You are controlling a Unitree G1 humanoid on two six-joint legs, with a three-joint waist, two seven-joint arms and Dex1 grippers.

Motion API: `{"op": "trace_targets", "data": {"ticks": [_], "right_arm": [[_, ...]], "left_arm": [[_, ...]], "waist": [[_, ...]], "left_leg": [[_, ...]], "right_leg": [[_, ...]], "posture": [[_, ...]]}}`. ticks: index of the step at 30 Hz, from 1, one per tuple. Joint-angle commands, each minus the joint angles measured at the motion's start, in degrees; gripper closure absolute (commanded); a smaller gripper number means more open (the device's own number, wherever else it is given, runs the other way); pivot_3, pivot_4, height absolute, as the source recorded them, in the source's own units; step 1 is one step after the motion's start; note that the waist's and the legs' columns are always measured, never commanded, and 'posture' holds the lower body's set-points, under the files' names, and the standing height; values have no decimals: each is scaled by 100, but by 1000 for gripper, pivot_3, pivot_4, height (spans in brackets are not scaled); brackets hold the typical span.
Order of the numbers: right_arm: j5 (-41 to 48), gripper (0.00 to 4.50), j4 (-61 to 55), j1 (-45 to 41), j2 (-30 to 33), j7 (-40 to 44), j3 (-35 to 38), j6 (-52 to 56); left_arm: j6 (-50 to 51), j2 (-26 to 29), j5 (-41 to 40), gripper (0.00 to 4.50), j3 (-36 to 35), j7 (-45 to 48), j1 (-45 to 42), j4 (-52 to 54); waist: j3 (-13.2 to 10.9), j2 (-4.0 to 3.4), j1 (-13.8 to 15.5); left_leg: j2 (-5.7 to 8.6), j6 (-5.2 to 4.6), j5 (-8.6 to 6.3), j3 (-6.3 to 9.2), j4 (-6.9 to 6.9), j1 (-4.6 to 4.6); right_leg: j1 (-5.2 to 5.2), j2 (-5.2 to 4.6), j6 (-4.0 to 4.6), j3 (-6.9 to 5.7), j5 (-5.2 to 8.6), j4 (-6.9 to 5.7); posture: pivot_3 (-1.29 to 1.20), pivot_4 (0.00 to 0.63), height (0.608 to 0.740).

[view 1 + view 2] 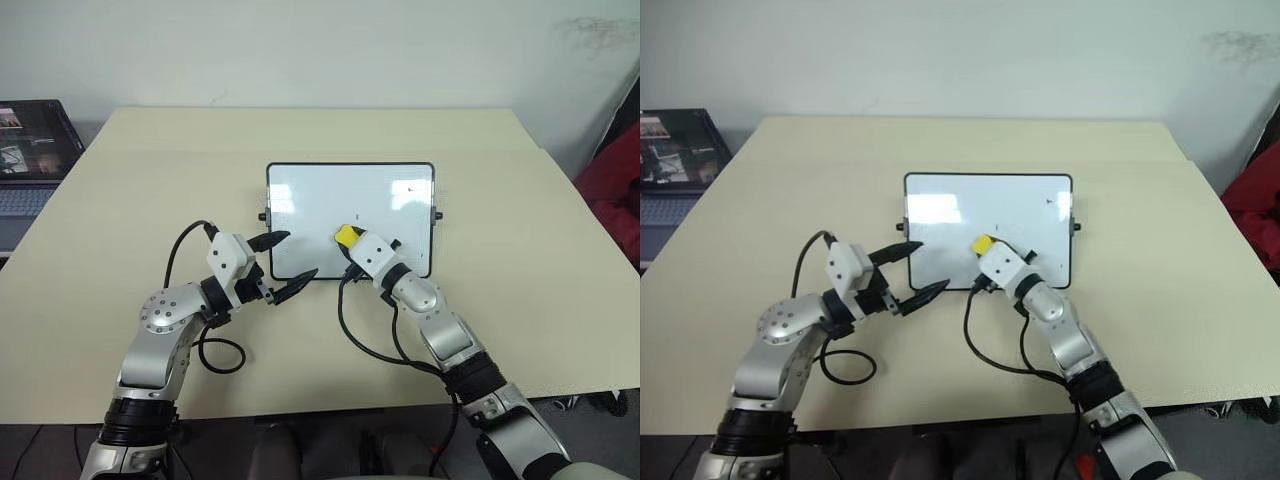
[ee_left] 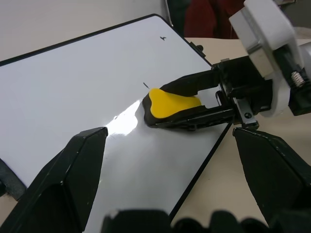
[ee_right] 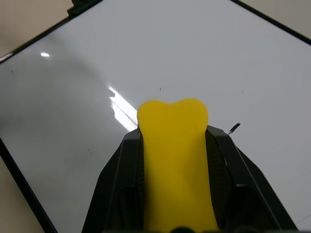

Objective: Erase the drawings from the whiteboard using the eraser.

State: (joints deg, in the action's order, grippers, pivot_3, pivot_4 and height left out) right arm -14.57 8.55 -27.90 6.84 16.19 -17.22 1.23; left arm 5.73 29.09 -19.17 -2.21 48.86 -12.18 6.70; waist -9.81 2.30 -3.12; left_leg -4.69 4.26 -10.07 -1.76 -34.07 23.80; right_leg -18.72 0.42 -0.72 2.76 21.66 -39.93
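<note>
Head camera: the right gripper (image 1: 347,240) clamps the yellow eraser (image 1: 346,235) between its two black fingers, over the near half of the whiteboard (image 1: 350,190). The board lies flat in the middle of a beige table (image 1: 120,200), a black knob on each short side. The left gripper (image 1: 285,268), its fingers spread wide and holding nothing, sits at the board's near left corner, one finger over the frame, the other just off the near edge. A small dark mark (image 1: 411,187), possibly a remnant of the drawings, sits beyond the eraser toward the board's far right corner; it is too faint to read with certainty. A laptop (image 1: 30,150) sits off the table's left edge, well apart from both grippers.

Left wrist camera: the spread fingers (image 2: 63,179) of the left gripper frame the board's corner. Ahead of them the right gripper grips the eraser, its black underside down against or just above the white surface. A thin short stroke (image 2: 146,85) lies just past the eraser's tip, and a tiny dark mark (image 2: 164,37) sits farther off near the far corner.

Right wrist camera: the eraser (image 3: 175,165) fills the gap between the closed fingers (image 3: 121,184), its notched yellow end pointing out over the glossy board. A short dark dash (image 3: 234,128) lies just beside it, with a few faint specks scattered ahead.
</note>
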Motion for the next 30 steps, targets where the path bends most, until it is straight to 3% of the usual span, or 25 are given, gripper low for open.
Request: {"op": "trace_targets", "data": {"ticks": [1, 3, 11, 20, 30], "right_arm": [[22, 3182, -807, -520, 98, -107, 447, 361], [-107, 3182, -782, -751, 220, -128, 535, 664], [-550, 3182, -276, -1246, 434, 69, 191, 1298], [-520, 3182, -869, -417, 746, 1092, -280, 2836], [-146, 3183, -1714, -433, 639, 1425, -161, 3291]], "left_arm": [[-59, 1, -49, 0, -45, -42, -61, 194], [-58, 2, -44, 0, -40, -44, -61, 191], [-73, -12, -25, 0, -1, -64, -63, 159], [-82, -53, -35, 0, 3, -115, -49, 187], [-101, -69, -20, 0, 4, -106, -66, 170]], "waist": [[0, -1, 10], [0, 0, 41], [-1, -1, 122], [4, 2, 131], [3, 1, 124]], "left_leg": [[0, 1, 0, -1, 0, 24], [0, 26, 16, -3, -2, 72], [0, 29, 15, -16, 13, 80], [1, 12, 6, -11, 6, 78], [2, 9, 14, -9, 2, 32]], "right_leg": [[-24, 2, 1, 0, -1, -1], [-67, 7, 2, -3, -2, 0], [-65, 5, 2, -6, -1, 44], [-57, 5, 2, -17, -1, 32], [-34, 5, -12, -12, 5, -4]], "posture": [[0, 150, 740], [0, 150, 740], [0, 150, 740], [0, 150, 740], [0, 150, 740]]}}
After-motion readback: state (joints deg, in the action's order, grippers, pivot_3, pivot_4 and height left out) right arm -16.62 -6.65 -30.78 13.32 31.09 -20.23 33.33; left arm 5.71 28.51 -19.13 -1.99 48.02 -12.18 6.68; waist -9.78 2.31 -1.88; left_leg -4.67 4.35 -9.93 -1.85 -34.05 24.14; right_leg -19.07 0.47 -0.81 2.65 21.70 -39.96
